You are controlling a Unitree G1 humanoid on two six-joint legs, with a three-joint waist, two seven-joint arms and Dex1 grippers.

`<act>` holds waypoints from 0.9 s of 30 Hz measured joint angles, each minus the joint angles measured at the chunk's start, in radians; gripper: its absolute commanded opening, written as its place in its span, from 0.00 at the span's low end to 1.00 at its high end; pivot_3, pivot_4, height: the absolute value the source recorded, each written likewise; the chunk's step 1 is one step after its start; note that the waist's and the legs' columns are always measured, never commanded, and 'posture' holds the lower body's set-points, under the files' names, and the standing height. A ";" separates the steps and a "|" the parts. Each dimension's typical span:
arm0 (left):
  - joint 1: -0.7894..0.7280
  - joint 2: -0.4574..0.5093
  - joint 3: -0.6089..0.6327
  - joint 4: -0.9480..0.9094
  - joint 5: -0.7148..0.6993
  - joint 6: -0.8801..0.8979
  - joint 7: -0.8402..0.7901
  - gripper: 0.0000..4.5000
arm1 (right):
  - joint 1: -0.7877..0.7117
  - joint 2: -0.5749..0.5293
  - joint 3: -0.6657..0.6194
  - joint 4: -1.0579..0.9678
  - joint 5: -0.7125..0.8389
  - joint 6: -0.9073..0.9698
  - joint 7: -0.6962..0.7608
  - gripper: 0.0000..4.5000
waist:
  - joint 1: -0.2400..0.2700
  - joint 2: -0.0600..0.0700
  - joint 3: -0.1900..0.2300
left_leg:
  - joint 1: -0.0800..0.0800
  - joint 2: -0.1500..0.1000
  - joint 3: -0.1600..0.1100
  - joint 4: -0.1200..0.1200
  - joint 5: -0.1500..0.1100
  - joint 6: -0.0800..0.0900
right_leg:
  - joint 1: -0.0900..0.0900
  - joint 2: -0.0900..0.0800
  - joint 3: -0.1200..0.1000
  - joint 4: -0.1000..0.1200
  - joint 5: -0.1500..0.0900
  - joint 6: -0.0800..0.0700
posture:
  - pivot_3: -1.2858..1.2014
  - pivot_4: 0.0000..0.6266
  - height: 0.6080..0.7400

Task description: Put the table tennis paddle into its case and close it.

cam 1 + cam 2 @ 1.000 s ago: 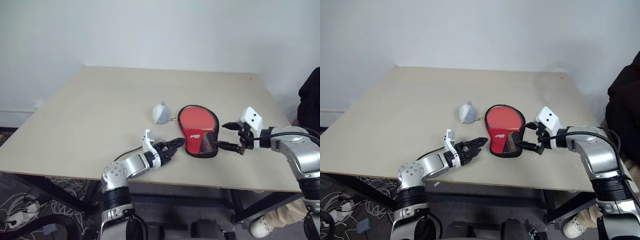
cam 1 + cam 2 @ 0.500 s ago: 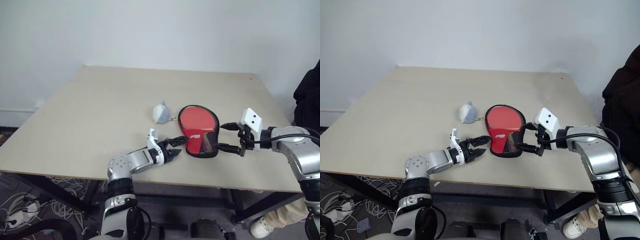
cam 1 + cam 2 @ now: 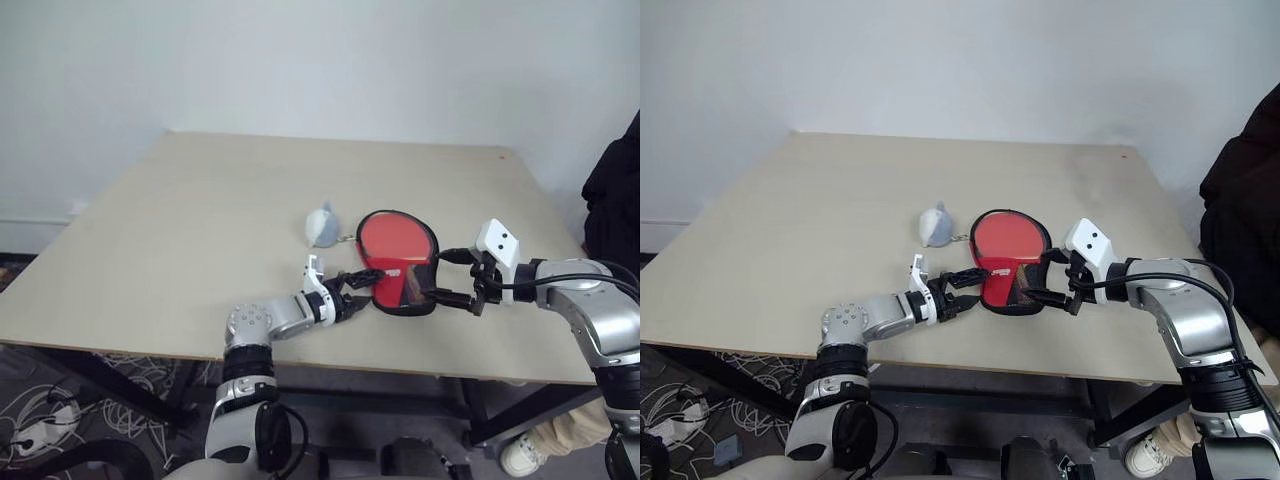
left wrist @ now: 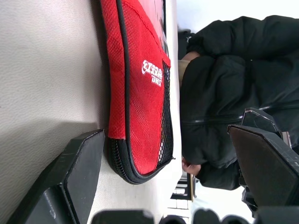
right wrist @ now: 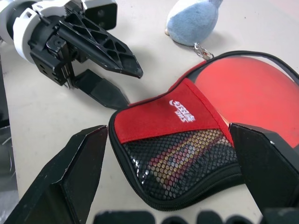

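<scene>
Now left tool (image 3: 962, 290) nearer case (image 3: 1010, 262) narrow end, released; right tool (image 3: 1052, 277) released, unmoved.

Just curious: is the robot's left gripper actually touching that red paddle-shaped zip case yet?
Touching. In the right wrist view, the left gripper's lower fingertip meets the edge of the red paddle-shaped zip case.

Table tennis paddle (image 5: 196, 142) handle half-hidden behind the case (image 5: 159, 116) mesh pocket.
</scene>
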 measured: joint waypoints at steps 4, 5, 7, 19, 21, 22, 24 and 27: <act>-0.019 -0.007 0.000 0.031 0.009 -0.018 -0.004 1.00 | 0.000 0.002 0.000 0.000 0.002 0.002 -0.009 1.00 | 0.000 0.000 0.000 | 0.000 0.000 0.000 0.000 0.000 0.000 | 0.000 0.000 0.000 0.000 0.000 0.000 | 0.52 0.00 1.00; -0.021 -0.009 0.000 0.034 0.010 -0.023 -0.005 1.00 | 0.000 0.002 0.000 -0.001 0.002 0.002 -0.010 1.00 | 0.000 0.000 0.000 | 0.000 0.000 0.000 0.000 0.000 0.000 | 0.000 0.000 0.000 0.000 0.000 0.000 | 0.52 0.00 1.00; -0.024 -0.012 0.000 0.044 0.013 -0.034 -0.008 1.00 | 0.000 0.005 0.000 -0.001 0.002 0.004 -0.014 1.00 | 0.000 0.000 0.000 | 0.000 0.000 0.000 0.000 0.000 0.000 | 0.000 0.000 0.000 0.000 0.000 0.000 | 0.52 0.00 1.00; -0.045 -0.023 0.002 0.083 0.026 -0.066 -0.020 1.00 | 0.005 0.010 0.001 -0.004 0.002 0.008 -0.029 1.00 | 0.000 0.000 0.000 | 0.000 0.000 0.000 0.000 0.000 0.000 | 0.000 0.000 0.000 0.000 0.000 0.000 | 0.52 0.00 1.00; -0.051 -0.026 0.002 0.095 0.027 -0.073 -0.020 1.00 | 0.005 0.014 0.002 -0.004 0.002 0.008 -0.030 1.00 | 0.000 0.000 0.000 | 0.000 0.000 0.000 0.000 0.000 0.000 | 0.000 0.000 0.000 0.000 0.000 0.000 | 0.52 0.00 1.00; -0.051 -0.030 0.002 0.097 0.028 -0.075 -0.020 1.00 | 0.006 0.016 0.003 -0.005 0.002 0.008 -0.030 1.00 | 0.000 0.000 0.000 | 0.000 0.000 0.000 0.000 0.000 0.001 | 0.000 0.000 0.000 0.000 0.000 0.000 | 0.52 0.00 1.00; -0.054 -0.036 0.002 0.103 0.028 -0.078 -0.022 1.00 | 0.007 0.020 0.006 -0.006 0.002 0.008 -0.032 1.00 | 0.000 0.000 0.000 | 0.000 0.000 0.000 0.000 -0.001 0.001 | 0.000 0.000 0.000 0.000 0.000 0.000 | 0.52 0.00 1.00; -0.055 -0.047 0.001 0.106 0.029 -0.083 -0.024 1.00 | 0.009 0.023 0.011 -0.007 0.002 0.009 -0.035 1.00 | 0.000 0.000 0.000 | -0.001 0.000 0.000 0.000 0.000 0.001 | 0.000 0.000 0.000 -0.001 0.000 0.000 | 0.52 0.00 1.00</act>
